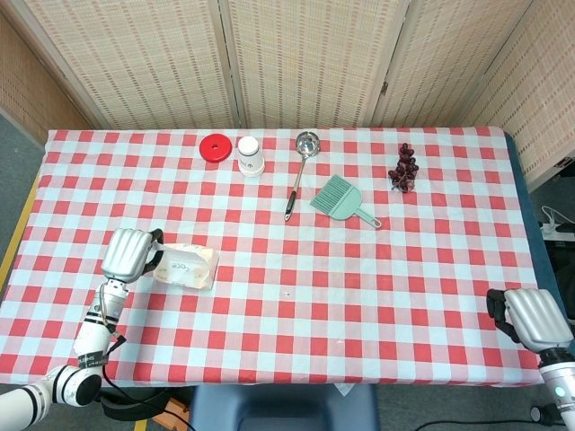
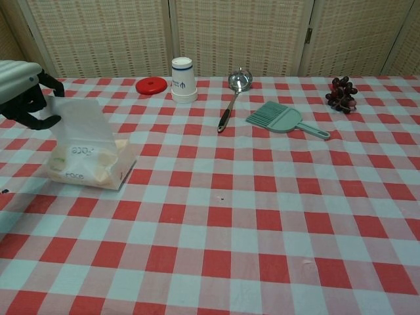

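Face tissues: in the head view the tissue pack lies on the checked worktop just beside the left hand, whose fingers touch its near end; the right hand, well apart, is clenched on nothing. In the chest view the left hand pinches the pack's upright tissue, so the grasp looks made and the lift not begun. The pack's print reads "Face".

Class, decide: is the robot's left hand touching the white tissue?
Touching. In the chest view the left hand has its dark fingers closed on the upper corner of the white tissue.
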`<state>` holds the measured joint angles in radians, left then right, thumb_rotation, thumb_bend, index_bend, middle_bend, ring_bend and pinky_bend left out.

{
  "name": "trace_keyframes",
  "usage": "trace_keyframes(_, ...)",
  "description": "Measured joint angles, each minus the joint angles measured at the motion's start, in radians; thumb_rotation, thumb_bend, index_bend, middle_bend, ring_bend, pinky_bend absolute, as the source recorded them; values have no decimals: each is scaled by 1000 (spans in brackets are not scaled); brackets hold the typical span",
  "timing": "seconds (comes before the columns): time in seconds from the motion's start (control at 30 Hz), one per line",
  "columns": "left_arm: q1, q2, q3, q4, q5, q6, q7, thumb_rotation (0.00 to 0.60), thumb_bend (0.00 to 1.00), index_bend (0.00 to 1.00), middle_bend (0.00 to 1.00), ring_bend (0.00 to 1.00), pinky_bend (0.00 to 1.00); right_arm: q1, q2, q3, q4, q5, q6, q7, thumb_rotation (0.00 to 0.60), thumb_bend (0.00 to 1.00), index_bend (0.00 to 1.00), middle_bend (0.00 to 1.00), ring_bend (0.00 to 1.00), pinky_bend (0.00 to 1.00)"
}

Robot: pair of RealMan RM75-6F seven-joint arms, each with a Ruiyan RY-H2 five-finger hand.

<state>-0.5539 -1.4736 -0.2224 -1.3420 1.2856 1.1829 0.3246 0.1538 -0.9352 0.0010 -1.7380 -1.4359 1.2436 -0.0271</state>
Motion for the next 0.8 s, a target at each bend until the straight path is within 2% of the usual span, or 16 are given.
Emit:
trace_keyframes(0.13, -21, 22, -48, -3, 4, 33, 18, 600, 500, 768, 1000, 1000, 1000, 0, -1, -3, -2, -3, 0, -7, 600, 1000, 950, 805, 650, 859)
trace_keyframes(0.23, -59, 40, -77, -3, 1, 18, 26, 600, 500, 768, 1000, 1000, 1000, 3, -3, -5, -2, -3, -9, -19, 600, 1000, 950, 805, 650, 859)
trace_keyframes(0.43, -151, 61, -106, 30, -31, -136, 7, 600, 500, 768, 1000, 1000, 1000, 11, -3, -19, -5, -14, -31, -45, 600, 1000, 950, 804, 650, 859)
trace_keyframes(0.6, -255, 46, -110, 149, -61, -307, -13, 600, 500, 768, 1000, 1000, 1000, 17, -1, -24, -6, -17, -43, -49, 600, 1000, 950, 804, 650, 858)
trace_keyframes(0.8, -353, -39, -103, 371, -57, -365, -40, 600, 502, 769, 1000, 1000, 1000, 17, 4, -24, -8, -17, -39, -43, 600, 1000, 950, 804, 650, 859)
